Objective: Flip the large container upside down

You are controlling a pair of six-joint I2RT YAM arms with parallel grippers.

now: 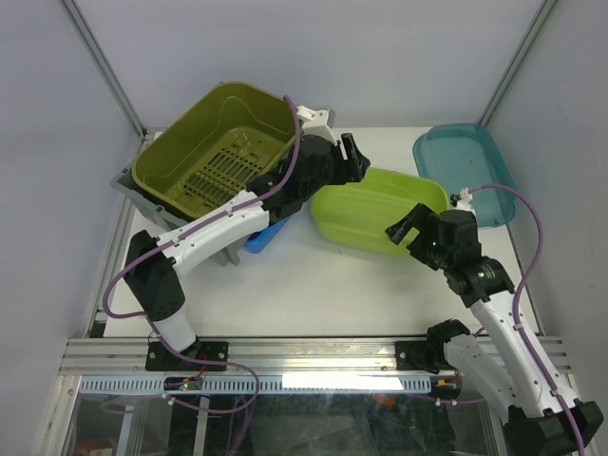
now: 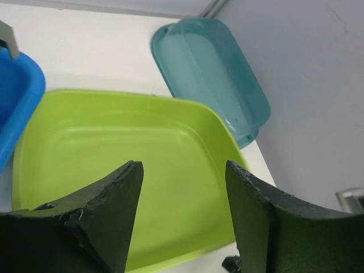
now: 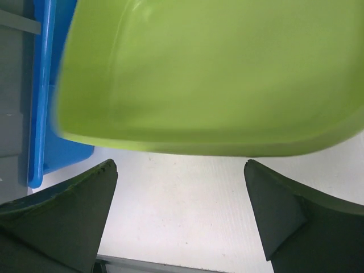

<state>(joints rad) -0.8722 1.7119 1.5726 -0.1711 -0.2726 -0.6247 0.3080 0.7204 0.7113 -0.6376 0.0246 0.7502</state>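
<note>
The large grey container (image 1: pixel 133 187) stands at the back left, mostly hidden under the olive-green slotted basket (image 1: pixel 217 142) that rests tilted in it. A strip of its grey wall shows at the left edge of the right wrist view (image 3: pixel 11 114). My left gripper (image 1: pixel 356 160) is open and empty, right of the basket and over the far edge of a lime-green tub (image 1: pixel 380 211); in the left wrist view (image 2: pixel 185 170) the jaws stand wide apart above that tub (image 2: pixel 131 153). My right gripper (image 1: pixel 408 233) (image 3: pixel 179 168) is open and empty at the tub's near right edge.
A blue tub (image 1: pixel 264 237) lies under my left forearm, between the crate and the lime tub (image 3: pixel 216 68); it also shows in the wrist views (image 2: pixel 17 96) (image 3: pixel 45 114). A teal tray (image 1: pixel 465 171) (image 2: pixel 210 74) sits at the back right. Walls enclose the table.
</note>
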